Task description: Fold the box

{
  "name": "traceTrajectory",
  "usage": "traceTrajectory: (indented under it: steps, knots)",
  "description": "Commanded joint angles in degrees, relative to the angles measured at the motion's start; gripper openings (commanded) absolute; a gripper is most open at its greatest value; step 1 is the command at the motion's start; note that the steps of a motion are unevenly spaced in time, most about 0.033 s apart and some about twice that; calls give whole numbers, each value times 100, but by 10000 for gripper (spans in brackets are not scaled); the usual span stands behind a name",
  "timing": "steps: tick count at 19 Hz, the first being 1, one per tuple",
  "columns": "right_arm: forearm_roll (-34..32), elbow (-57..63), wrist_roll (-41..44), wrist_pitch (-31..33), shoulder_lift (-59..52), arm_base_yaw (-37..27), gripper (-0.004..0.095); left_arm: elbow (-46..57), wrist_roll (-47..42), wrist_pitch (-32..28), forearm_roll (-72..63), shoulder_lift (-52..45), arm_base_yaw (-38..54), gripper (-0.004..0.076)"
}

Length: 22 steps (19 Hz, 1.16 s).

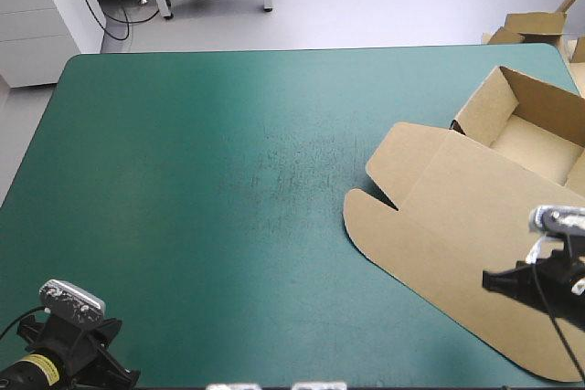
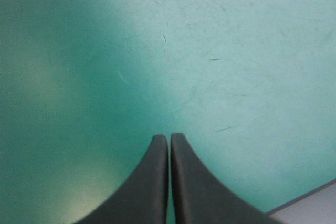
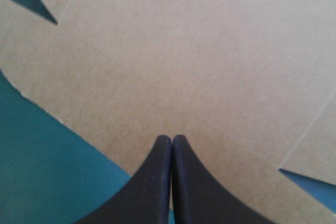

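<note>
The brown box lies at the table's right side. Its tray stands open near the far right corner, with walls raised. The lid lies flat toward the middle and near edge. My right gripper hovers over the lid's near right part. In the right wrist view this gripper is shut and empty, just above the brown board near its curved edge. My left gripper is at the near left corner, far from the box. It is shut with only the teal-green cover beneath it.
Bare teal-green cover stretches across the table's left and middle. More brown board lies beyond the far right corner. In the left wrist view the table's edge runs close beside the left gripper.
</note>
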Motion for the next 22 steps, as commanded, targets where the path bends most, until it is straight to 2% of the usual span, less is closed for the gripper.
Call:
traceTrajectory:
  steps: [1,7,12,22]
  knots:
    - [186,491,-230,-260,-596,145,-20,-143,-39,-256,-24,61,-19,-8]
    - [205,1524,-920,-333,-1862,145,-20,-143,-39,-256,-24,61,-19,-8]
    - [193,1730,-947,-385,-2894,145,-20,-143,-39,-256,-24,61,-19,-8]
    - [193,1749,-947,-385,-3384,145,-20,-143,-39,-256,-24,61,-19,-8]
